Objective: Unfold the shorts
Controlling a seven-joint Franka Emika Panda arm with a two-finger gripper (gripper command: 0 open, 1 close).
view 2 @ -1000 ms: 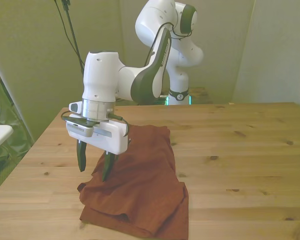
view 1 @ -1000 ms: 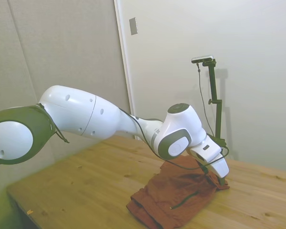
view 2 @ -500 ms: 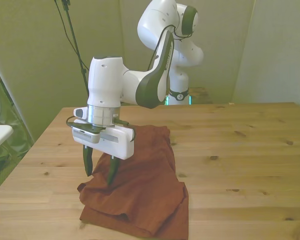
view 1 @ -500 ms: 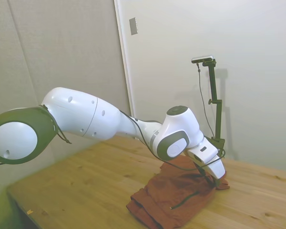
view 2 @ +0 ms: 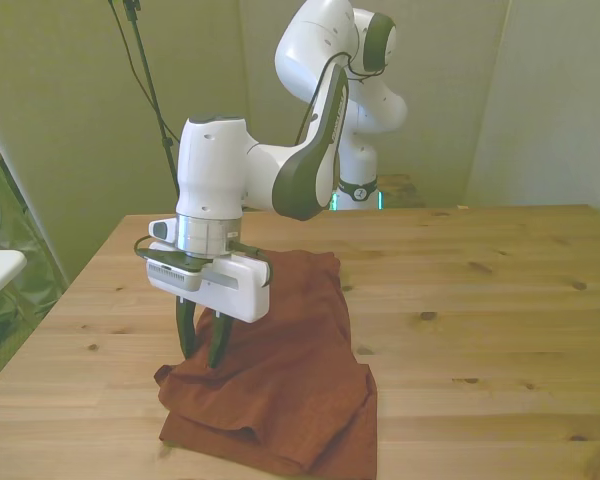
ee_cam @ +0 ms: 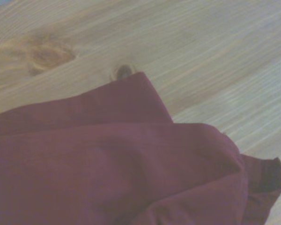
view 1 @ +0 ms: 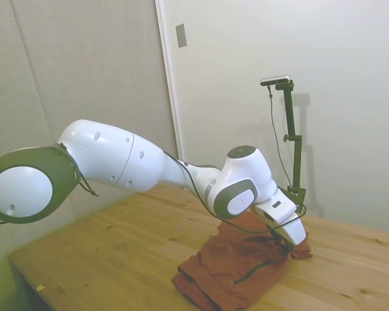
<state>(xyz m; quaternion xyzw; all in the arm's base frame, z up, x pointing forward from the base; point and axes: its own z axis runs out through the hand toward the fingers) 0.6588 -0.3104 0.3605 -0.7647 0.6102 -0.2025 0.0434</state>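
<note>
Table [view 2: 500, 300]: we see a pale wooden top with knots and plank seams, filling the lower half of the front view; the wrist view shows one dark knot just beside a cloth corner.
Arm [view 1: 117, 165]: we see the white Franka arm stretch low over the table, its wrist bent down above the cloth.
Shorts [view 2: 280, 370]: we find the rust-red shorts folded in layers, lying flat toward the front view's left, with the near end thickest. In the side view [view 1: 236, 269] a dark zipper line runs across the top layer. In the wrist view [ee_cam: 112, 168] we see overlapping folds and one pointed corner resting on bare wood.
Gripper [view 2: 202, 345]: we see it pointing down at a slant at the shorts' edge on the front view's left. The dark fingers [view 2: 219, 340] stand only a narrow gap apart, their tips at the top fold; a little cloth appears to sit between them, but we cannot tell whether it is truly pinched.
</note>
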